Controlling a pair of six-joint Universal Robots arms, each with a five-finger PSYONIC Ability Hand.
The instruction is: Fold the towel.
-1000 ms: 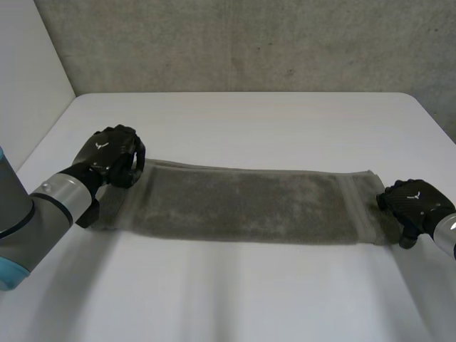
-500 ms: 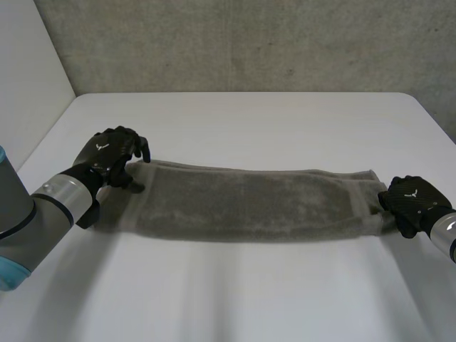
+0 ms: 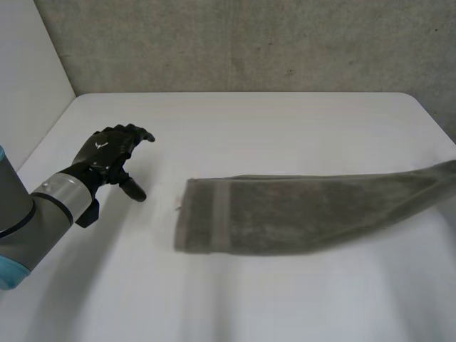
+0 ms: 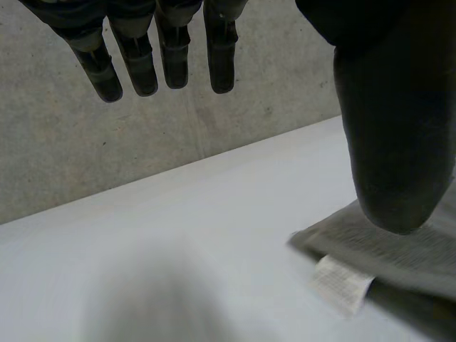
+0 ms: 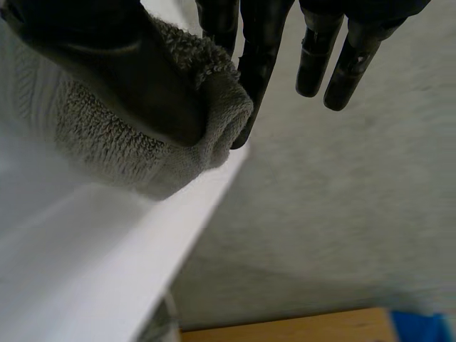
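Left hand [image 3: 112, 152] is hovering over the white table [image 3: 235, 299], fingers straight and spread, holding nothing. Near its thumb, the grey towel [image 3: 299, 212] is lying lengthwise across the table, a white label [image 4: 342, 283] showing at that corner. At the towel's other end, where the cloth is rising off the table, the right hand [image 5: 107, 64] is pinching it between thumb and fingers. A concrete wall [image 3: 249, 43] is standing behind.
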